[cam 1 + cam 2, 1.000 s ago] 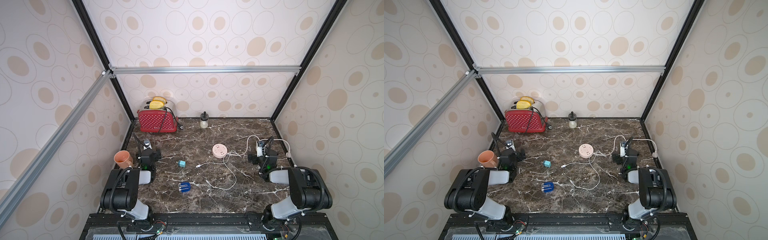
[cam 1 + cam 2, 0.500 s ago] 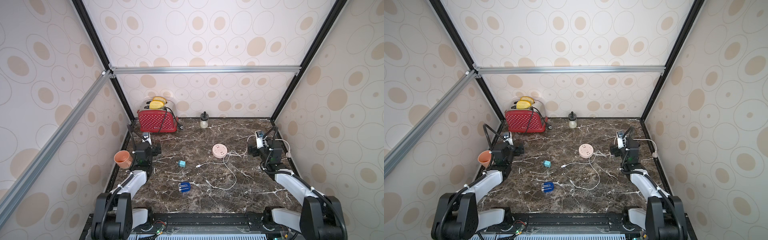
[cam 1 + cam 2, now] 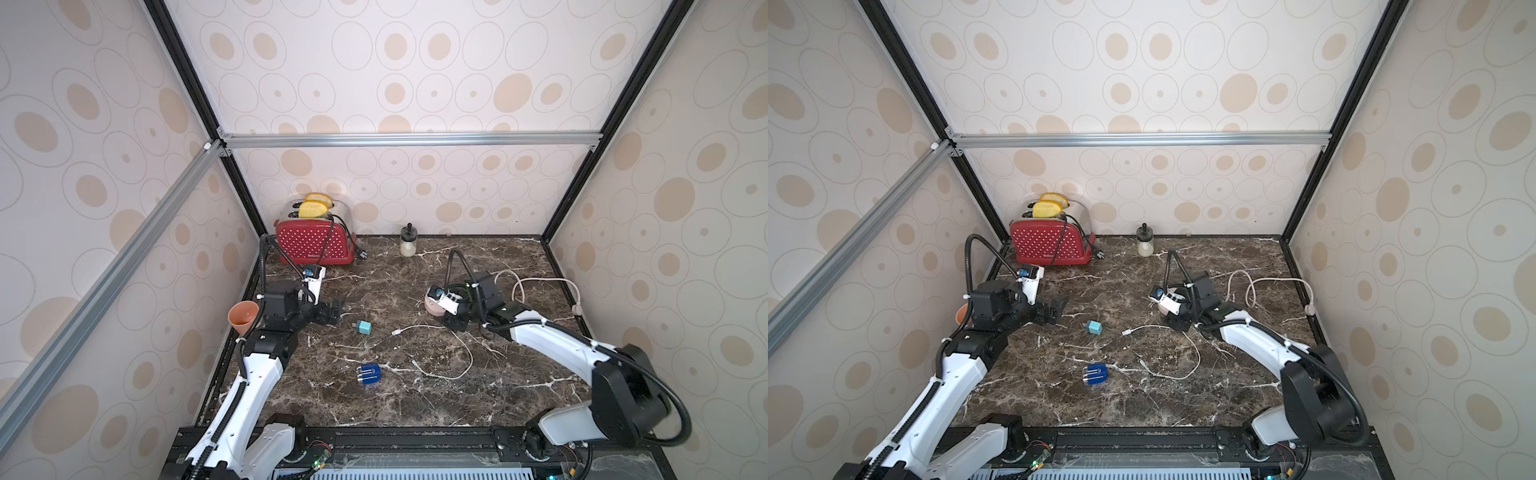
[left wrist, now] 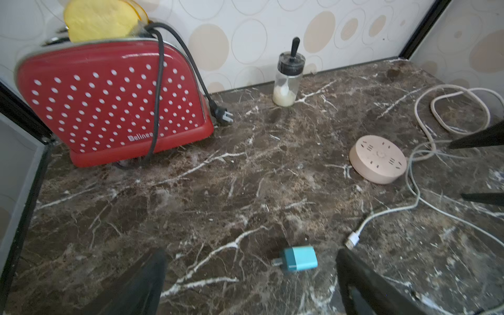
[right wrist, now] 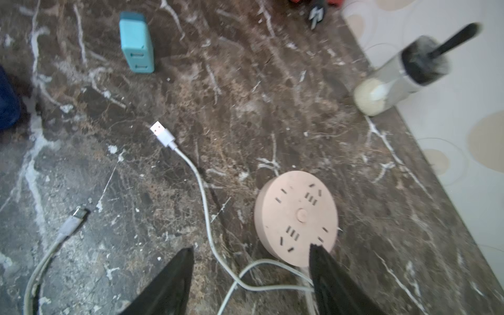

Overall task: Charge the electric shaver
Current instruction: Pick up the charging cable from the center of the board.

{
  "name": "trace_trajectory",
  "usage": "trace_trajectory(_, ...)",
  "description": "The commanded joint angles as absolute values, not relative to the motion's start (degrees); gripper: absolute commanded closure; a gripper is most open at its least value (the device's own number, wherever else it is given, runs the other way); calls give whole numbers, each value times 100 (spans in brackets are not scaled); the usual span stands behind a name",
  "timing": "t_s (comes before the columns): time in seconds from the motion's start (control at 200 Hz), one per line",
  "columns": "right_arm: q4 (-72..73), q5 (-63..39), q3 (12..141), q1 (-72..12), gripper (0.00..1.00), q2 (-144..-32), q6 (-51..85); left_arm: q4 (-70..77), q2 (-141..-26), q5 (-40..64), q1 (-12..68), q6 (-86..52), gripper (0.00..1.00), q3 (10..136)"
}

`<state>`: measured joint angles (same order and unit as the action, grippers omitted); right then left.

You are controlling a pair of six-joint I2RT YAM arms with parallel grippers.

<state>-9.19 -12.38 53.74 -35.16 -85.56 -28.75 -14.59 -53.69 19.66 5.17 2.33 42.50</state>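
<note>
The dark-blue electric shaver (image 3: 368, 374) (image 3: 1095, 375) lies alone on the marble table, near the front and centre, with no gripper touching it. My left gripper (image 3: 334, 311) (image 4: 251, 255) is open and raised, and a teal cube adapter (image 4: 298, 258) (image 3: 364, 328) lies just ahead of its fingers. My right gripper (image 3: 455, 322) (image 5: 251, 248) is open and hovers over the white cable (image 5: 204, 196), beside the round pink power strip (image 5: 296, 215). The cable's USB plug (image 5: 161, 132) lies loose, pointing towards the adapter (image 5: 136, 42). A dark-blue shape shows at the edge of the right wrist view.
A red dotted toaster (image 3: 313, 245) holding bread stands at the back left, its black plug loose on the table. A small jar (image 3: 408, 241) stands at the back wall. An orange cup (image 3: 244, 318) sits at the left edge. The strip's cord (image 3: 540, 286) coils at the right.
Both arms have unfolded from their rest near the sides and reached inward: the left towards the teal adapter, the right over the power strip and cable.
</note>
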Motion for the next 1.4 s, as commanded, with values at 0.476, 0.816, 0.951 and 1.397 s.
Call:
trace_trajectory(0.476,-1511,-1349,6362,-4063,32,-10435,-3974,-3203,-5149,2568,194,634,9,4720)
trace_trajectory(0.816,-1536,-1167,6518,-4073,79,-10772,-4153,-3480,-5304,2963,193,906,14,4746)
trace_trajectory(0.951,-1471,-1210,6356,-4066,100,-10550,-4218,-3301,-5393,3142,200,823,14,4693)
trace_trajectory(1.397,-802,-1116,5120,-3794,100,-8483,-3850,-195,-6798,4685,1021,-1365,15,4301)
